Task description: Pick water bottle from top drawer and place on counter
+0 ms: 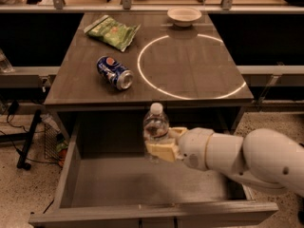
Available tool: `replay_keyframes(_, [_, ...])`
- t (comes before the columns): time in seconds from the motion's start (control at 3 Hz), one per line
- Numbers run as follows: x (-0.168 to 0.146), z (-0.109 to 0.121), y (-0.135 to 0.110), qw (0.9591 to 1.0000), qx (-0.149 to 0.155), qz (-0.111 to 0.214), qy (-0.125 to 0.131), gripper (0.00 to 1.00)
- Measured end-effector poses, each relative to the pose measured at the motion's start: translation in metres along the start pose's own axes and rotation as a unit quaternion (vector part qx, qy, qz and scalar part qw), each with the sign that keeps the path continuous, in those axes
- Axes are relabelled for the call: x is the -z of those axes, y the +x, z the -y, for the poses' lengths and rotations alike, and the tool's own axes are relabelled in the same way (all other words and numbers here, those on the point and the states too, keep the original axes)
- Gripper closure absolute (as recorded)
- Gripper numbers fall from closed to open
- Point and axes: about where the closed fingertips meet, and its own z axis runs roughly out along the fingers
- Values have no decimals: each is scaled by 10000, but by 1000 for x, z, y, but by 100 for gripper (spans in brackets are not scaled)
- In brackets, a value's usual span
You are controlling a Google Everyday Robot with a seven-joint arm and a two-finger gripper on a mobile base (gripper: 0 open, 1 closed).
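The water bottle (155, 126), clear with a white cap, is held upright in my gripper (160, 143), which is shut on its lower body. The bottle hangs above the open top drawer (142, 182), lifted off its flat grey bottom, with its cap level with the front edge of the counter (190, 70). My white arm (242, 158) reaches in from the right over the drawer. The counter bears a large thin white circle.
On the counter lie a blue Pepsi can (114, 72) on its side at the left, a green chip bag (112, 31) at the back left, and a pale bowl (184, 16) at the back. Dark shelving flanks the counter on both sides.
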Motion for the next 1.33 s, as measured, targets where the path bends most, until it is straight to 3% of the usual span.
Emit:
replay_keyframes(0.33, [6,0,-10,9999,129,20,-42,100])
replay_keyframes(0.67, [7,10,-25,9992,346,123,129,100])
replay_keyframes(1.0, [20,55,-93,9937,944,369,480,100])
replay_keyframes(1.33, [37,98,-179,9826,1516,676,838,100])
